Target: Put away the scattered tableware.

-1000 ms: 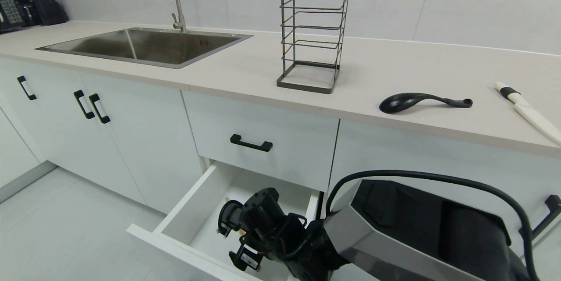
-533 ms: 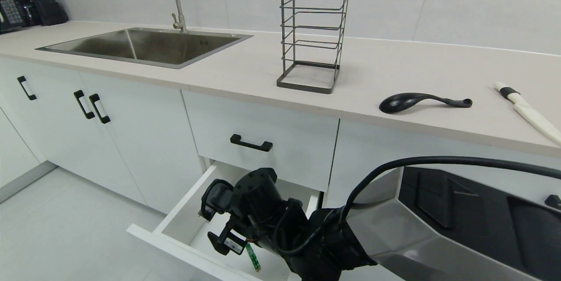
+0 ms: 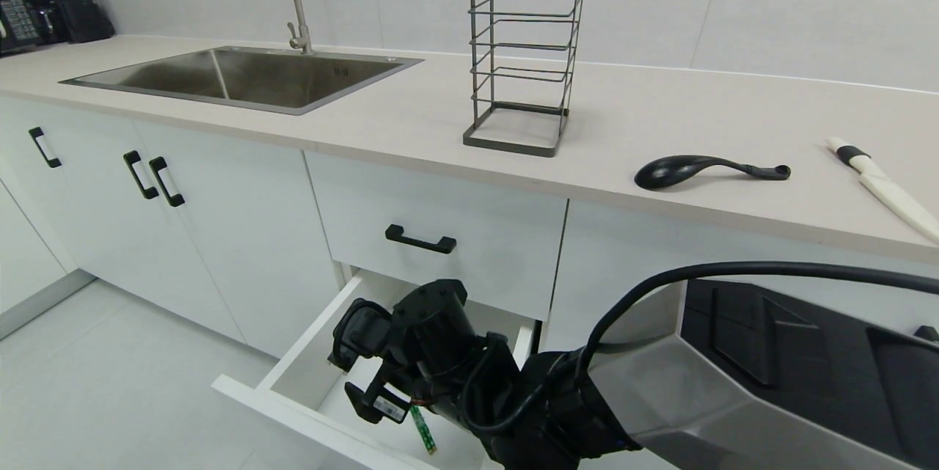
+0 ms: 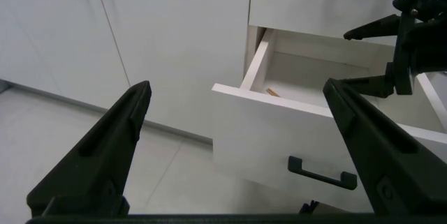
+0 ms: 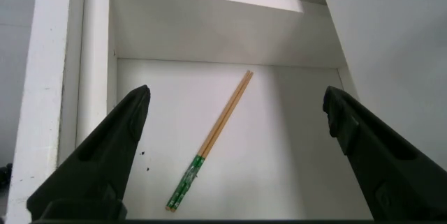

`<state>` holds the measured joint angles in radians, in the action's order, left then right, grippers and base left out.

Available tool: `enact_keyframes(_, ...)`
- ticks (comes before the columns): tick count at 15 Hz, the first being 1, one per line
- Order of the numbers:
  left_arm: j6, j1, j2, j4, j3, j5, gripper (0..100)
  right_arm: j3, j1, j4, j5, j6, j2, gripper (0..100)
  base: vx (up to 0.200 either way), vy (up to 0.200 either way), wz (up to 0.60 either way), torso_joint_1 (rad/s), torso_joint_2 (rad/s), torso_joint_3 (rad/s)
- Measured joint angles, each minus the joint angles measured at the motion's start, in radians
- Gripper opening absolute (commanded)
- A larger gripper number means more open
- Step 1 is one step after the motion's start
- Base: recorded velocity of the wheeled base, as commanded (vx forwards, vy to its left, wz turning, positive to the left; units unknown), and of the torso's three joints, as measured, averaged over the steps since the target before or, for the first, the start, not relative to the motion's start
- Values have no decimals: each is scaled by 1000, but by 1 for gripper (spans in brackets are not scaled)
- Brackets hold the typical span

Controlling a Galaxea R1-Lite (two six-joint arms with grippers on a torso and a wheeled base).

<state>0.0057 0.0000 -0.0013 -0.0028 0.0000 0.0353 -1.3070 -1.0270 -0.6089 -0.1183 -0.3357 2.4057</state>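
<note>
A pair of wooden chopsticks (image 5: 213, 137) with green ends lies on the floor of the open white drawer (image 5: 49, 98). My right gripper (image 5: 236, 155) hangs open above them, with nothing between its fingers. In the head view the right gripper (image 3: 352, 367) is over the drawer (image 3: 308, 353), and a green chopstick end (image 3: 422, 432) shows beneath it. On the counter lie a black spoon (image 3: 689, 169) and a white knife (image 3: 884, 188). My left gripper (image 4: 237, 147) is open and faces the drawer (image 4: 279, 126).
A black wire rack (image 3: 524, 52) stands on the counter behind the drawer. A steel sink (image 3: 242, 78) with a tap lies to the left. A shut drawer with a black handle (image 3: 420, 239) sits just above the open one. Cabinet doors are to the left.
My right gripper has moved up and slightly left over the drawer. The green chopstick end has come into sight below it. Spoon and knife have not moved.
</note>
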Motion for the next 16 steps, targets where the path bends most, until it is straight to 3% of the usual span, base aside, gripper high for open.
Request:
enact_keyframes(7,0,0,0,1,0,0,100,-1,-3,1,0,-2,-1,100,0,0,0,53,-16,-23)
enact_keyframes(16,0,0,0,0,0,0,100,1,-8,2,1,-1,0,100,0,0,0,218,-504,-215)
